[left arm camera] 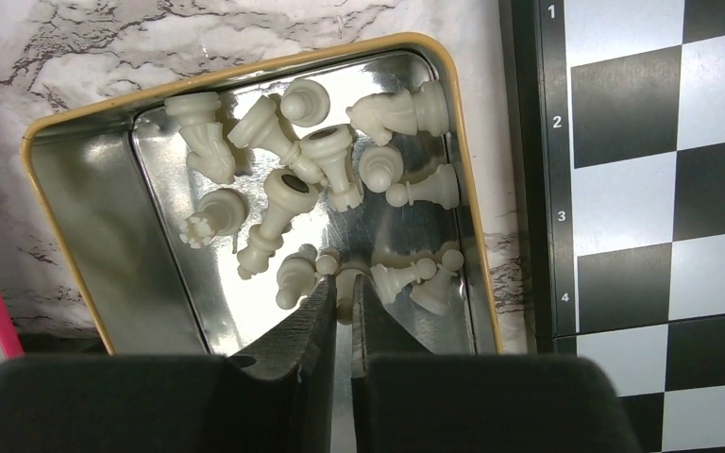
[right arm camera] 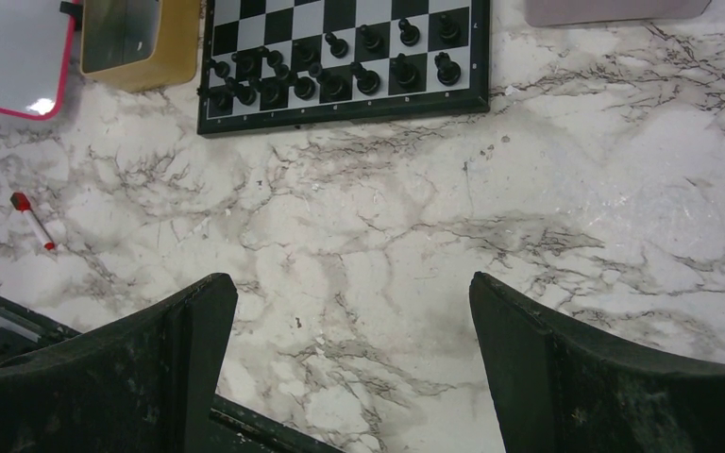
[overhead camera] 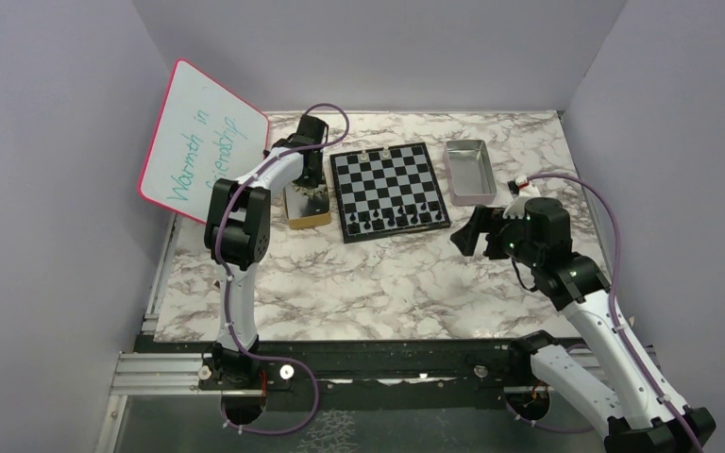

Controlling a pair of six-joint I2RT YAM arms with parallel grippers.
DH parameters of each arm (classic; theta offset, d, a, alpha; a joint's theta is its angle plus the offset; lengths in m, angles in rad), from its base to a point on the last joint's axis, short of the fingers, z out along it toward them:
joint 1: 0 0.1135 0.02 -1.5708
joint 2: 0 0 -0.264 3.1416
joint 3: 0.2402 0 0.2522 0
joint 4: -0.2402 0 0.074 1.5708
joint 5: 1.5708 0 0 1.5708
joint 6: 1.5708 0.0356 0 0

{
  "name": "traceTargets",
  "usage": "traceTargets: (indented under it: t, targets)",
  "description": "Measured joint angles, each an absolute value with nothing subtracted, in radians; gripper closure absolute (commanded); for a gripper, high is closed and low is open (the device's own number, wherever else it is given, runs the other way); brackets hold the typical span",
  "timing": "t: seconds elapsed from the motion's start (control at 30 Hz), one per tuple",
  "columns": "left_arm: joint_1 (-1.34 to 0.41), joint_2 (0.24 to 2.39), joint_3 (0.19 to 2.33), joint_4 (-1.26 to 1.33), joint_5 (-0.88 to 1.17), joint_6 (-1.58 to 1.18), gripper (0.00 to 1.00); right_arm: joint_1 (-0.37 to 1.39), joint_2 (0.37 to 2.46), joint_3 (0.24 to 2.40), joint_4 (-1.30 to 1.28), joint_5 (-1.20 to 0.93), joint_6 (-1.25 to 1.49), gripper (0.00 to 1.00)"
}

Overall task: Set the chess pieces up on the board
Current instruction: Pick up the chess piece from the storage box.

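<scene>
The left gripper [left arm camera: 342, 281] is down inside the yellow-rimmed tray [left arm camera: 245, 72]; its jaws stand narrow, and one pale piece [left arm camera: 345, 302] lies beneath the tips, not gripped as far as the left wrist view shows. This piece seems to lie with its long axis along the fingers, but I cannot tell this surely. The other pale pieces [left arm camera: 293, 160] lie tumbled on their sides further in the tray.

The board [overhead camera: 387, 184] lies just beside the tray, on the right side of the left arm, so I judge the carry is a short lift and a move to the right; the black pieces [right arm camera: 340, 66] fill the near rows.

The right gripper [right arm camera: 345, 293] is wide apart and holds nothing; it hangs over the marble table [right arm camera: 529, 189], well apart from the tray, so the left arm is nearer.
</scene>
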State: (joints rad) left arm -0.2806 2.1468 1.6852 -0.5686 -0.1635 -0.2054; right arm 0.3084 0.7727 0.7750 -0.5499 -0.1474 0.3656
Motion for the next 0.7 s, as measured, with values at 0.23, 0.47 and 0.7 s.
traceTargets:
  t: [0.23,0.47,0.7]
  targets:
    - [-0.281,2.146,1.686,-0.576,-0.163,-0.205,0.97,0.308,0.74,0.775,-0.55,-0.147,0.366,0.0]
    - [-0.281,2.127,1.689,-0.622,-0.163,-0.206,0.97,0.308,0.742,0.775,-0.55,-0.147,0.365,0.0]
    - [-0.287,2.076,1.705,-0.659,-0.16,-0.206,0.97,0.308,0.743,0.775,-0.55,-0.147,0.365,0.0]
